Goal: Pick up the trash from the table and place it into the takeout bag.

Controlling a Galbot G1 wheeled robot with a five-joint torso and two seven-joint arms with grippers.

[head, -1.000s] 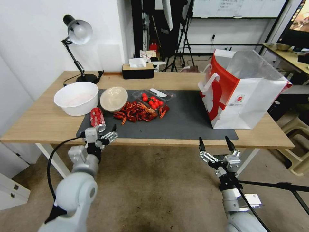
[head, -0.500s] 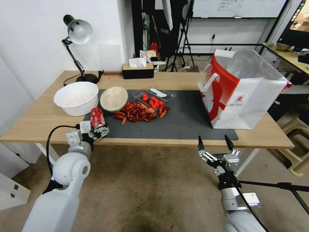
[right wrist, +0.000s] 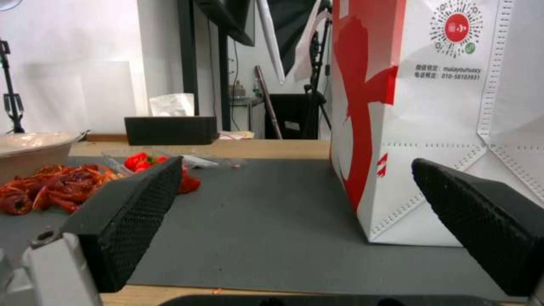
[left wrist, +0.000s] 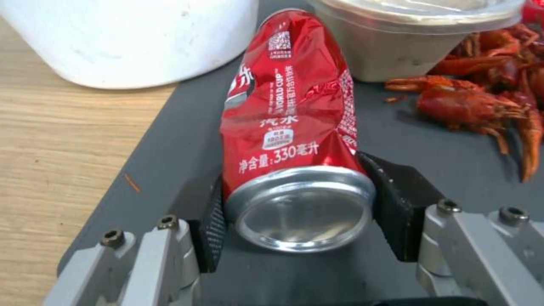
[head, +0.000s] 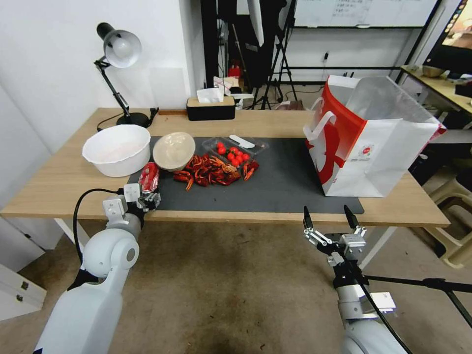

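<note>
A dented red soda can (left wrist: 283,106) lies on the dark grey mat (head: 285,182) near the table's (head: 59,182) front left edge. My left gripper (left wrist: 297,199) is shut on the can's (head: 149,177) near end, with one black pad pressed against each side. Just behind the can sits the beige round bowl (head: 173,150), also seen close up in the left wrist view (left wrist: 408,38). The white and red takeout bag (head: 378,147) stands open on the right of the mat. In front of the table's front edge, facing the bag (right wrist: 453,106), my right gripper (head: 328,219) hangs open and empty.
A large white bowl (head: 117,149) stands left of the can. Red crayfish shells (head: 211,172) and a clear tray of tomatoes (head: 233,150) lie mid-mat. A black tissue box (head: 210,108) and a desk lamp (head: 118,49) stand at the back.
My left gripper moved down to the can's near end and closed on it. The can now looks squeezed and tipped slightly to the right. The right arm barely moved.
</note>
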